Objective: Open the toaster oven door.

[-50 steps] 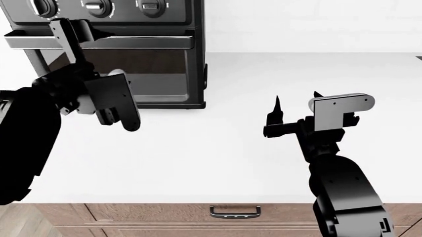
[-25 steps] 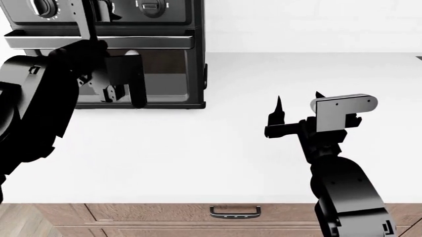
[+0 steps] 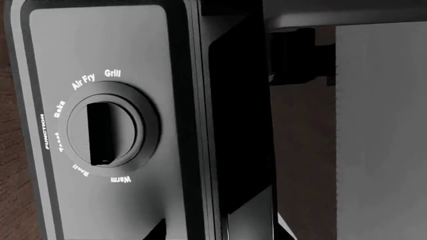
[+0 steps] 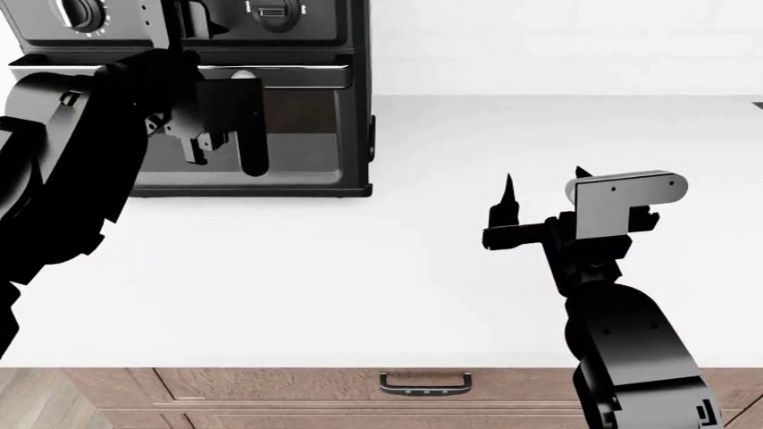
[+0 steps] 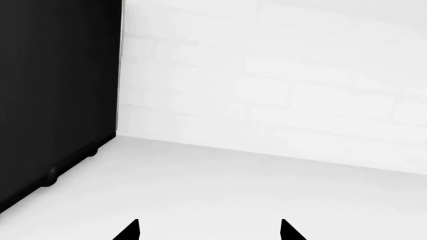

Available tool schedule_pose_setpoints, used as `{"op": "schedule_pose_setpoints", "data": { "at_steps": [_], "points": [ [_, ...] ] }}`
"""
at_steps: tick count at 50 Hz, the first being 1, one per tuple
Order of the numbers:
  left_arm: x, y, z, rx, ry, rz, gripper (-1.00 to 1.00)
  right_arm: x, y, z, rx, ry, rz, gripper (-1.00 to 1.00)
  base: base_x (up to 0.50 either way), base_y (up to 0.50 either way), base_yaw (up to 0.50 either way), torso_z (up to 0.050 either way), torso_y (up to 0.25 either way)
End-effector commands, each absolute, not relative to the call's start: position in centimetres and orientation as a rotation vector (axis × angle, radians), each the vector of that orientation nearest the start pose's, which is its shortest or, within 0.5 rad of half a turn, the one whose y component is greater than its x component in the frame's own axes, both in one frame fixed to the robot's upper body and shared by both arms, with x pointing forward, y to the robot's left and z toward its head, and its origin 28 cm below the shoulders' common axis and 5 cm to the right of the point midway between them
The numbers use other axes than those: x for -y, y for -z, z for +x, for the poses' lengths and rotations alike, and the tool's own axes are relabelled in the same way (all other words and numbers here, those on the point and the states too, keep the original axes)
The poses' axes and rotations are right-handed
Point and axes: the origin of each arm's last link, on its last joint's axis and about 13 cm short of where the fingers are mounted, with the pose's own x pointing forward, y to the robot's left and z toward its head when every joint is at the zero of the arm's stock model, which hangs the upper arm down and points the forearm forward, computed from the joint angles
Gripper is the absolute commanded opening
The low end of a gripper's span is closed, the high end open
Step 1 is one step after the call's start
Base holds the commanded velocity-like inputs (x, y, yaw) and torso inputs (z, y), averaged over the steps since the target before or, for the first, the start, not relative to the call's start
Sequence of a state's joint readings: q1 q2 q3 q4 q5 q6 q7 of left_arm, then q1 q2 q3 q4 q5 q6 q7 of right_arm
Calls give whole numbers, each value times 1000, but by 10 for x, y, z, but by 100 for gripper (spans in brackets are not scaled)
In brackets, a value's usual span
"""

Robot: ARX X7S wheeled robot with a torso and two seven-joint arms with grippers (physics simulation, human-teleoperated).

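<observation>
The white tabletop (image 4: 394, 268) is carrying the oven (image 4: 304, 54) at the far left of the head view, against the wall, with its knobs running along the top panel and its door (image 4: 304, 134) below them, looking shut or nearly so. The silver handle (image 4: 298, 71) is spanning the door's upper edge. The left arm is reaching in front of the door's left half, with the left gripper (image 4: 161, 27) raised by the handle and knob panel; its fingers are hidden against the black front, so I cannot tell how far apart they are or whether they are gripping the bar. The left wrist view is filling with the function knob (image 3: 103, 132), suggesting the camera is sitting very close to the panel. The right gripper (image 4: 542, 192) is hovering over bare tabletop, well apart from the oven, its fingers (image 5: 130, 231) spread and holding nothing. To do this step well, the left fingers should be closing squarely around the bar, then pulling outward and down along the door's hinge arc rather than straight back.
</observation>
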State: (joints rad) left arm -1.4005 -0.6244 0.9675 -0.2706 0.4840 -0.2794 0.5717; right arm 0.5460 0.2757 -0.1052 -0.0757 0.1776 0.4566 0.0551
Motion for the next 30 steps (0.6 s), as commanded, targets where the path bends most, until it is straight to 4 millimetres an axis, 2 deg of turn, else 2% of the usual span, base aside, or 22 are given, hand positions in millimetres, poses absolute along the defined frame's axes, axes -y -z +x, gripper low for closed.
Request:
{"op": "schedule_pose_setpoints", "data": {
  "at_steps": [1, 13, 30],
  "points": [
    [-281, -318, 376, 112, 282, 1620, -100, 143, -147, 310, 145, -4, -138, 100, 16, -3, -12, 0, 0],
    [-277, -316, 371, 164, 299, 1637, -100, 144, -145, 310, 141, -2, -136, 100, 11, -2, -11, 0, 0],
    [-280, -315, 341, 234, 328, 1676, -100, 143, -145, 310, 143, -7, -133, 100, 1, 0, -1, 0, 0]
  ]
}}
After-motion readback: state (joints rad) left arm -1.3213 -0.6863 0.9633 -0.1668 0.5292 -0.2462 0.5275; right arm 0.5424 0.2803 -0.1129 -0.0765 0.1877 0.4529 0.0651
